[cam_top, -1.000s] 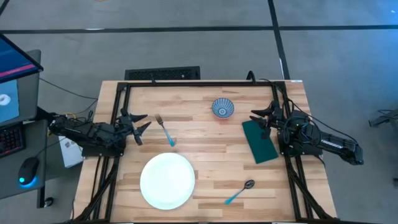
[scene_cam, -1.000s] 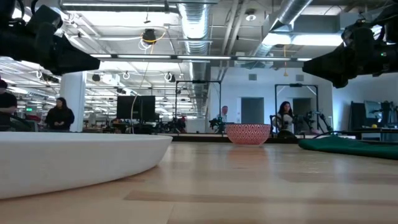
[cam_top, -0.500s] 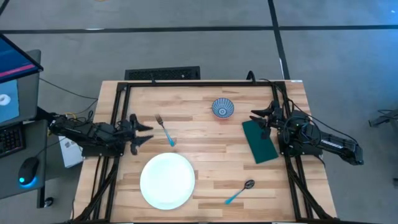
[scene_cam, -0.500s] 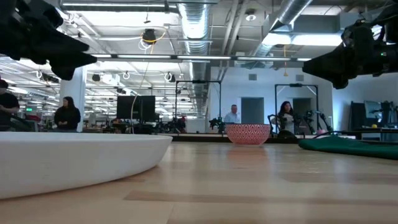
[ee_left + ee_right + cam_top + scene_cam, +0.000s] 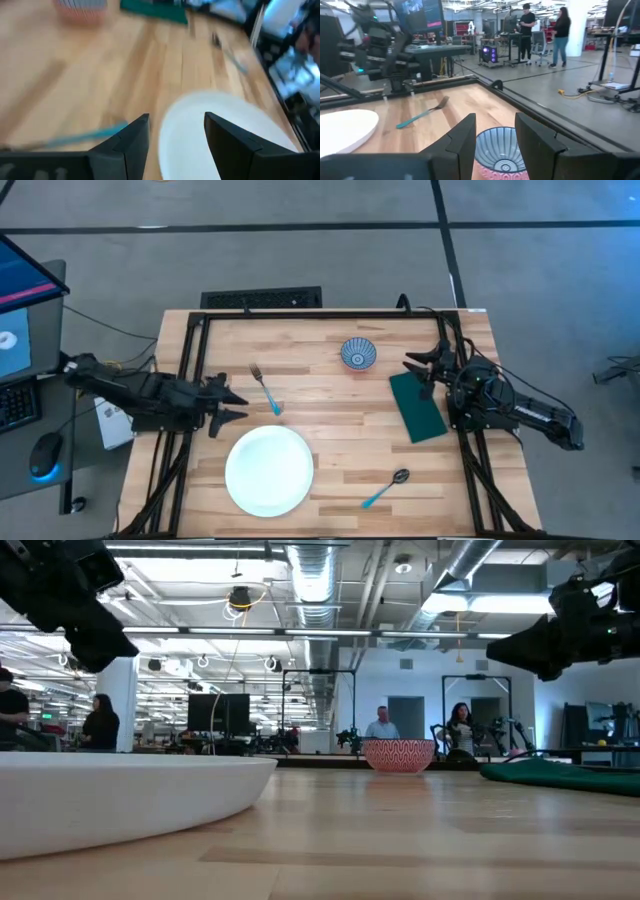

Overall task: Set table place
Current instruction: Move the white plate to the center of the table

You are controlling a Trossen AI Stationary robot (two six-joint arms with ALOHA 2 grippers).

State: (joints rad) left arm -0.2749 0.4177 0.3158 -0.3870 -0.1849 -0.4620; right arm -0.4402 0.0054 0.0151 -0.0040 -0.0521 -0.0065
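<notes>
1. Where the desk (image 5: 330, 405) of light planks filled the middle of the high view, the left gripper (image 5: 232, 405) was seen at its left edge, with its fingers partly open and nothing held between them.
2. The white plate (image 5: 269, 470) was found in the lower left part of the desk, just below and to the right of that gripper.
3. The fork (image 5: 265, 389) was laid just right of the left gripper, above the plate and apart from it.
4. The blue-patterned bowl (image 5: 358, 353) was placed in the upper middle of the desk.
5. The dark green cloth (image 5: 417, 407) was spread at the right side, lower right of the bowl.
6. The right gripper (image 5: 417, 372) was held over the upper end of the cloth, partly open and empty.
7. The spoon (image 5: 385, 488) was seen in the lower right part, well apart from the plate.
</notes>
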